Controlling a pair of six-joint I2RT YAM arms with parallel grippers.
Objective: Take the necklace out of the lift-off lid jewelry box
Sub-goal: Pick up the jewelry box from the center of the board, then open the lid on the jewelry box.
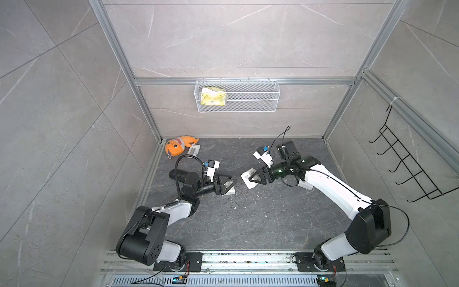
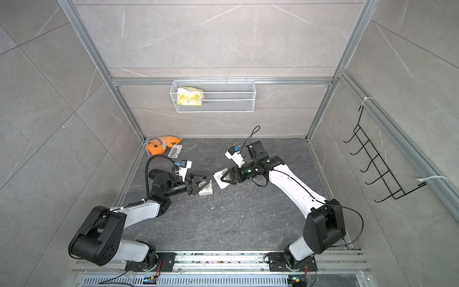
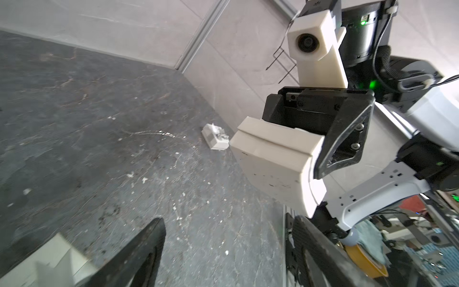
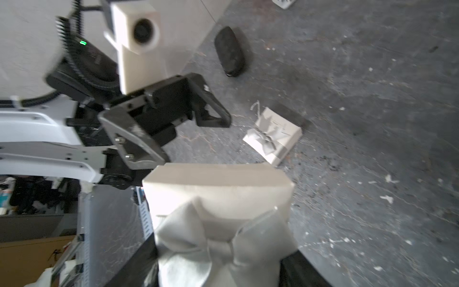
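My right gripper (image 1: 248, 179) is shut on a white jewelry box (image 4: 218, 188) with a grey bow on its lid (image 4: 198, 238). It holds the box off the floor at mid-table, tilted. In the left wrist view the box (image 3: 273, 159) shows a lid seam and is closed. No necklace shows in it. My left gripper (image 1: 232, 184) is open, with bare floor between its jaws (image 3: 228, 221), and sits a short way left of the held box. A thin silvery chain (image 3: 154, 132) lies on the floor; I cannot tell whether it is the necklace.
A second white bow box (image 4: 273, 136) lies beside my left gripper. A third white box (image 3: 214, 140) lies by the right arm, near the chain. A black case (image 4: 229, 52), an orange plush fish (image 1: 177, 146), a wall basket (image 1: 260, 109) and a hook rack (image 1: 407, 169) stand around. White crumbs litter the floor.
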